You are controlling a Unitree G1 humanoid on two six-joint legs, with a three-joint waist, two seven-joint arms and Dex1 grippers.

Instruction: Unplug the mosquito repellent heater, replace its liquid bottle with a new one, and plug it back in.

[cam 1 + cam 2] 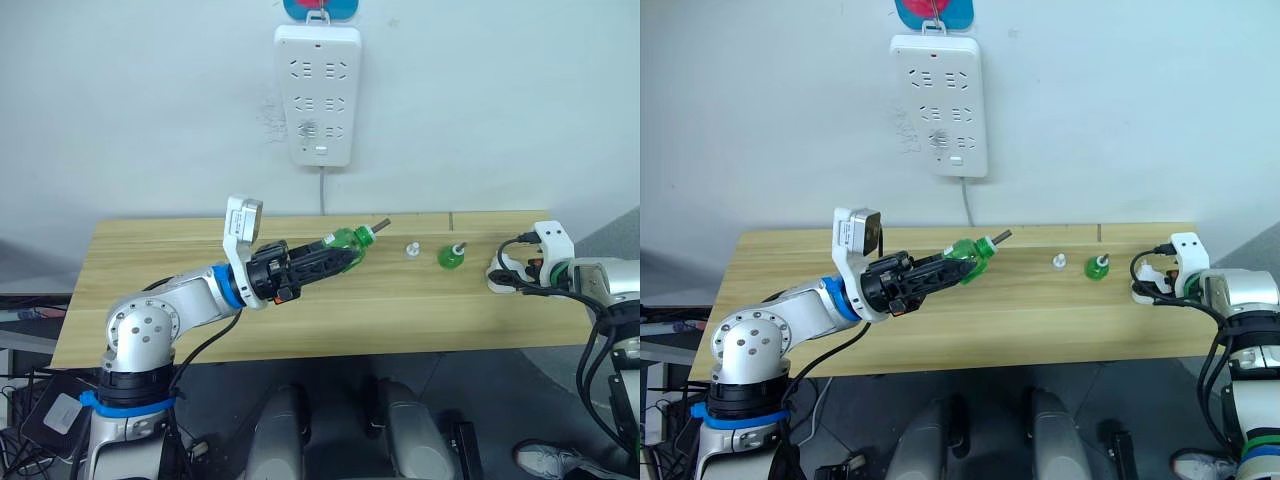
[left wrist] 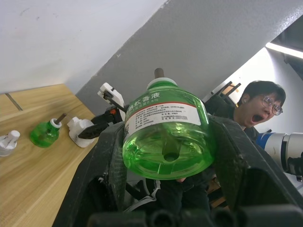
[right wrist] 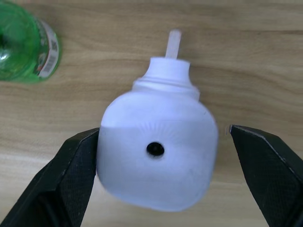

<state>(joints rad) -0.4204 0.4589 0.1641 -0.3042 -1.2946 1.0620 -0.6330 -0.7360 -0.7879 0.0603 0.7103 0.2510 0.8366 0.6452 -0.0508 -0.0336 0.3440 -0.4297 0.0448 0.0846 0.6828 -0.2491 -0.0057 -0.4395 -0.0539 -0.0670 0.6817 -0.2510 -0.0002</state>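
My left claw [image 1: 335,257] pinches a green liquid bottle [image 1: 347,243] above the counter [image 1: 150,290]; my right claw [image 3: 165,179], fingers spread, flanks the white mosquito repellent heater [image 3: 158,156].

Glossy green plastic bottle [image 2: 165,137]; matt white heater [image 3: 158,151]; wood-grain table [image 1: 300,320].

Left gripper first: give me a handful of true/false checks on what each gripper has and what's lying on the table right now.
1. The left gripper is shut on a green bottle. True.
2. That bottle's wick end points back toward the robot. False: it points away, toward the wall.
3. The heater is plugged into the power strip. False: it lies on the table, between the right gripper's open fingers.
4. A second green bottle sits on the table. True.
5. A small white cap lies beside that bottle. True.
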